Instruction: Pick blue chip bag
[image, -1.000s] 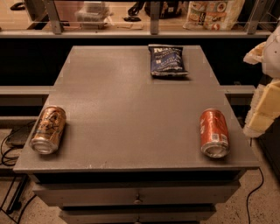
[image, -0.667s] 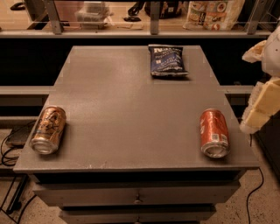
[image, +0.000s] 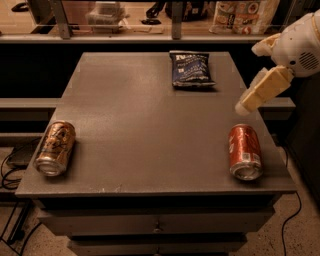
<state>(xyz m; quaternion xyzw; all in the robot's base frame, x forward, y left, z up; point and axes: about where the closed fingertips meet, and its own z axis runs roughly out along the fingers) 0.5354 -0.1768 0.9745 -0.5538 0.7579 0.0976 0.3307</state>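
Observation:
The blue chip bag (image: 190, 69) is a small dark navy foil bag with white lettering. It lies flat at the far middle-right of the grey table (image: 140, 115). My gripper (image: 249, 79) hangs above the table's right edge, to the right of the bag and a little nearer than it, clear of the bag. Its cream fingers (image: 263, 89) point down and left, spread apart, with nothing between them.
A red soda can (image: 245, 151) lies on its side near the front right, just below the gripper. A brown can (image: 55, 148) lies at the front left. A shelf behind holds a large pale printed bag (image: 243, 15). Drawers (image: 155, 224) sit below the tabletop.
My gripper has moved to the left, from beside the table's right edge to over it, closer to the blue chip bag. The bag and cans have not moved.

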